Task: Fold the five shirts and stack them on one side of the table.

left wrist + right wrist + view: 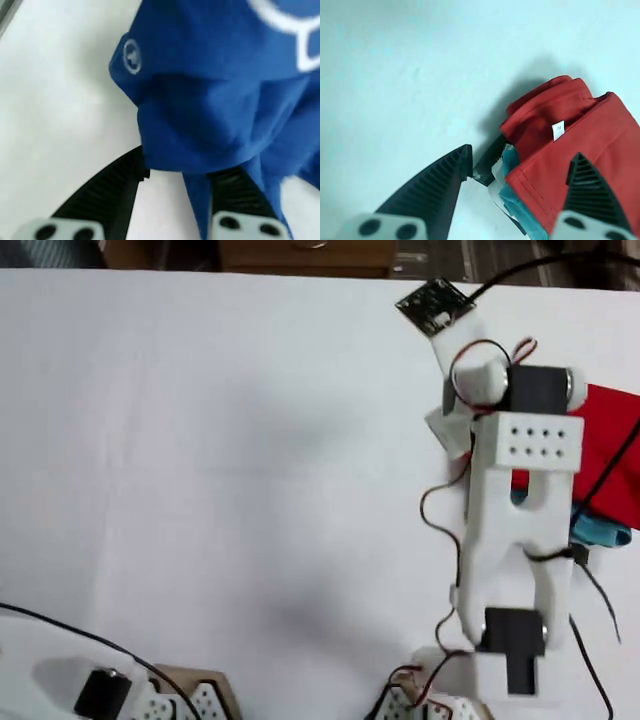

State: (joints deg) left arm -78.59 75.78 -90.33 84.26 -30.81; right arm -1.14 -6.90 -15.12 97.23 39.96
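Note:
A blue shirt [215, 85] with white print lies bunched on the white table, right in front of my left gripper [187, 172]. Its jaws stand apart, and a strip of the blue cloth runs down between the fingers [115, 195]. My right gripper [520, 155] is open over the corner of a stack with a folded red shirt [570, 130] on top, a teal shirt [512, 197] under it and a dark layer at its edge. In the high view, the right arm [520, 490] hangs over the red shirt [612, 445] and a light blue shirt [600, 532] at the table's right side.
The white table [220, 460] stretches bare to the left of the right arm. The left arm's base [100, 692] sits at the near left edge, with cables trailing from both arms. Wooden furniture stands beyond the far edge.

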